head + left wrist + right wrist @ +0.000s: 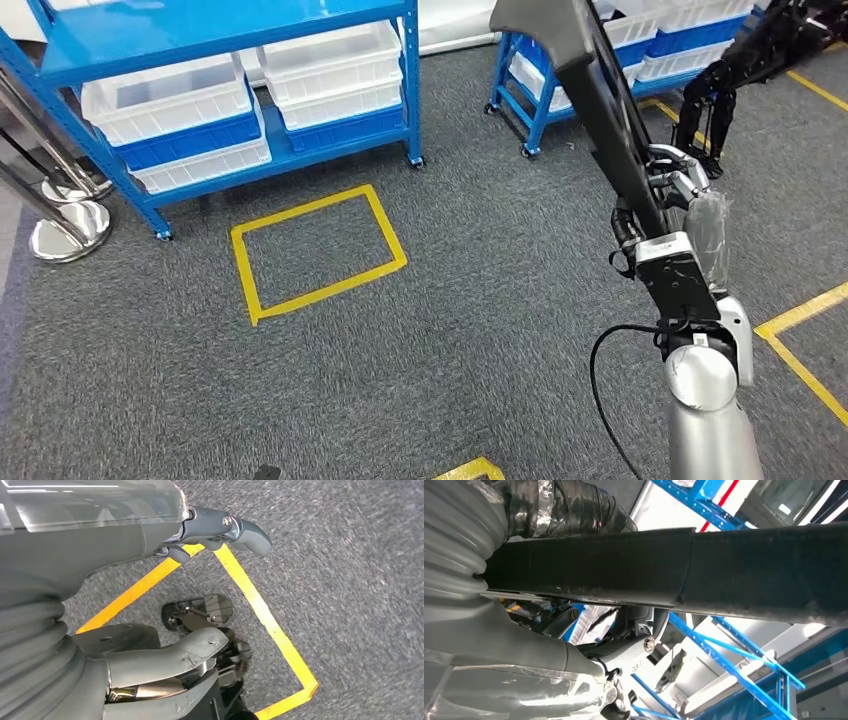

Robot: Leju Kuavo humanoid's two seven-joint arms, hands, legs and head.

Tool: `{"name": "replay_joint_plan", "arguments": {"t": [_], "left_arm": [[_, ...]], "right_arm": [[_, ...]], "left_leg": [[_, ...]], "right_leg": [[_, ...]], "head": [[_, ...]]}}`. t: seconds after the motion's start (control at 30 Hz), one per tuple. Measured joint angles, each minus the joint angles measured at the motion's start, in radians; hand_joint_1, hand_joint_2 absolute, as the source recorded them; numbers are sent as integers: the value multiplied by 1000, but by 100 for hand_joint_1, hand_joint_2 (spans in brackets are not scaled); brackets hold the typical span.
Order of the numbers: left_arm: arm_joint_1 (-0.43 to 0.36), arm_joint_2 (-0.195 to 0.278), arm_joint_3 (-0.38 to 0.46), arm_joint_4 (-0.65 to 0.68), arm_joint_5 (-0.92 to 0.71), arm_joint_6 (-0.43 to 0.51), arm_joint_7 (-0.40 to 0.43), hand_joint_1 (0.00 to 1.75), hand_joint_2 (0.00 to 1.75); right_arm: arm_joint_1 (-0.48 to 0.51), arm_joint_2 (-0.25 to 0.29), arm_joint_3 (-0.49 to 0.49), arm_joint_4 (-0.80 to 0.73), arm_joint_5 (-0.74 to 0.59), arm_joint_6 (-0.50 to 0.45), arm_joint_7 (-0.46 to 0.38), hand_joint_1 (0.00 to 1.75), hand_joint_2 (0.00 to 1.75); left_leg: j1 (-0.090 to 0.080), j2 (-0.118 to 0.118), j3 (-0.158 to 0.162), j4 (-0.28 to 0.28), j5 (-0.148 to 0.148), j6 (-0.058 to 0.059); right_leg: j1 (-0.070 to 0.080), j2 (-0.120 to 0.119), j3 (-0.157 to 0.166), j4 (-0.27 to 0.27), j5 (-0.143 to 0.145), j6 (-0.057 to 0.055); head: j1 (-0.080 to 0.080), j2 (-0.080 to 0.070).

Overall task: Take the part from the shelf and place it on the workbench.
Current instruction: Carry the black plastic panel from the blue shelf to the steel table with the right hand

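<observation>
You have the part (590, 90) in hand: a long black bar, held up in the right hand (680, 185) on the right of the head view, running from the hand up toward the far edge of the picture. In the right wrist view the same bar (704, 580) crosses the frame with the grey fingers (634, 640) under it and the black-taped thumb over it, so the fingers are clamped on the part. The pick from the shelf looks done.

What is left is the carry and the set-down. No workbench is in sight, so you likely have walking or turning to do before you can place anything. Ahead on the grey carpet lies a yellow taped rectangle (315, 250), and beyond it, on the far left, a blue shelf (240, 90) with white bins (170, 100) on it. A second blue rack (550, 90) stands far right, behind the bar, and a dark robot stands at the far right corner.

Your left hand (220, 530) hangs toward the floor over yellow tape (260, 610); its fingers are spread open and hold nothing that you can see.

The bar is long and held near one end, so judge it liable to swing and catch the rack as you turn. Keep it clear of the shelving.
</observation>
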Motion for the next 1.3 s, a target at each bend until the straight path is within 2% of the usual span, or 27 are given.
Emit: {"name": "replay_joint_plan", "arguments": {"t": [0.07, 0.13, 0.17, 0.23, 0.27, 0.3, 0.33, 0.37, 0.43, 0.5, 0.57, 0.63, 0.7, 0.77, 0.8, 0.83, 0.87, 0.9, 0.97, 1.03, 1.1, 1.13, 1.2, 1.27, 1.3], "left_arm": [[0, 0, 0, 0, 0, 0, 1, 0, 175], [-1, -1, 0, 0, 0, 0, 1, 0, 175], [-2, -2, 0, 0, 1, 0, 1, 0, 175], [0, -2, 0, 0, 1, 0, 1, 0, 175], [1, -2, 0, 0, 1, 0, 2, 0, 175], [3, -2, 0, 0, 1, 0, 2, 0, 175], [3, -2, 0, 0, 1, 0, 2, 0, 175], [3, -3, 0, 0, 1, 0, 2, 0, 175], [3, -3, 0, 0, 0, 0, 2, 0, 175], [2, -3, 0, 0, 0, 0, 2, 0, 175], [1, -3, 0, 0, 0, 0, 3, 0, 175], [0, -3, 0, 0, 0, 1, 3, 0, 175], [1, -3, 0, 0, 0, 2, 4, 0, 175], [4, -3, 0, 0, 0, 3, 5, 0, 175], [5, -3, 0, 0, 0, 3, 6, 0, 175], [6, -3, 0, 0, 0, 3, 6, 0, 175], [6, -3, 0, 0, 0, 4, 7, 0, 175], [5, -3, 0, 0, 0, 4, 7, 0, 175], [4, -2, 0, 0, 0, 4, 8, 0, 175], [4, -1, 0, 0, 1, 5, 8, 0, 175], [4, -2, 1, 0, 1, 5, 9, 0, 175], [4, -3, 1, 0, 1, 5, 8, 0, 175], [4, -4, 1, 0, 1, 5, 8, 0, 175], [5, -4, 1, 0, 2, 5, 8, 0, 175], [6, -4, 1, 0, 2, 5, 8, 0, 175]], "right_arm": [[0, -8, 0, -6, -1, 0, 3, 175, 175], [1, -17, -2, -12, -3, 0, 5, 175, 175], [1, -21, -3, -15, -7, 0, 6, 175, 175], [3, -25, -5, -18, -18, -1, 6, 175, 175], [6, -25, -8, -18, -24, -1, 6, 175, 175], [11, -26, -10, -19, -30, -1, 7, 175, 175], [15, -27, -14, -21, -35, -2, 7, 175, 175], [17, -29, -19, -25, -38, -2, 6, 175, 175], [18, -32, -26, -34, -43, -2, 6, 175, 175], [18, -34, -31, -41, -46, -2, 6, 175, 175], [20, -35, -34, -45, -53, -2, 6, 175, 175], [21, -36, -40, -51, -68, -2, 5, 175, 175], [21, -36, -46, -59, -87, -2, 5, 175, 175], [23, -35, -52, -65, -101, -2, 4, 175, 175], [26, -35, -56, -67, -106, -3, 3, 175, 175], [29, -35, -60, -68, -109, -3, 3, 175, 175], [31, -35, -64, -70, -112, -3, 3, 175, 175], [32, -35, -68, -71, -114, -3, 3, 175, 175], [33, -35, -76, -76, -119, -5, 1, 175, 175], [38, -35, -87, -79, -122, -10, -2, 175, 175], [47, -35, -101, -83, -123, -13, -3, 175, 175], [50, -35, -107, -86, -124, -14, -3, 175, 175], [51, -36, -116, -91, -124, -16, -4, 175, 175], [53, -35, -121, -91, -124, -17, -5, 175, 175], [56, -35, -123, -91, -124, -17, -4, 175, 175]], "left_leg": [[-2, 9, 3, -13, 3, 8], [1, 25, 5, -30, 16, 21], [2, 34, 6, -38, 22, 27], [-1, 51, 4, -41, 25, 32], [-2, 61, 2, -40, 25, 33], [-3, 70, 1, -39, 25, 33], [-4, 79, -1, -37, 24, 33], [-4, 87, -2, -34, 23, 32], [-7, 102, -4, -24, 16, 27], [-12, 113, -5, -15, 11, 19], [-15, 124, -4, -13, 8, 11], [-12, 108, -11, 5, -10, -1], [-6, 72, -47, 91, -66, -13], [-3, 57, -104, 221, -126, -17], [-2, 56, -122, 262, -135, -18], [-2, 56, -124, 266, -123, -16], [-1, 53, -106, 227, -93, -12], [-1, 45, -75, 163, -54, -7], [-1, 13, -15, 35, -6, 4], [-4, -4, 5, -10, -2, 9], [-3, 8, 7, -20, 4, 15], [-1, 15, 8, -28, 9, 21], [4, 33, 11, -42, 19, 32], [1, 49, 9, -43, 20, 35], [0, 57, 7, -42, 19, 36]], "right_leg": [[-2, 14, -6, -7, 9, 16], [-2, -2, -16, 8, -6, 25], [-1, -21, -31, 43, -31, 27], [-1, -55, -81, 158, -96, 29], [-1, -62, -104, 212, -118, 31], [-2, -65, -113, 238, -122, 33], [-3, -69, -104, 228, -108, 35], [-3, -75, -78, 185, -81, 35], [0, -106, -8, 59, -34, 31], [6, -121, 22, -3, -20, 21], [6, -105, 18, -4, -18, 10], [2, -91, 17, -7, -13, -1], [-2, -80, 16, -9, -9, -8], [-2, -66, 13, -8, -8, -11], [-1, -57, 12, -7, -8, -12], [-1, -49, 12, -7, -7, -12], [-1, -40, 12, -6, -7, -12], [0, -32, 12, -5, -7, -11], [0, -16, 10, -4, -5, -7], [-3, -4, 5, -6, 0, 4], [-6, 4, 2, -10, 4, 16], [-5, -2, -2, -4, -3, 21], [-3, -34, -30, 58, -47, 27], [-4, -60, -84, 179, -109, 31], [-5, -65, -105, 226, -125, 33]], "head": [[0, 0], [1, 0], [2, 0], [3, 0], [2, 0], [2, 0], [3, 0], [3, 0], [3, 0], [2, 0], [2, 0], [2, 0], [2, 0], [2, 0], [2, 0], [2, 0], [2, 0], [2, 0], [2, 0], [2, 0], [2, 0], [3, 0], [3, 0], [4, 0], [4, 0]]}}
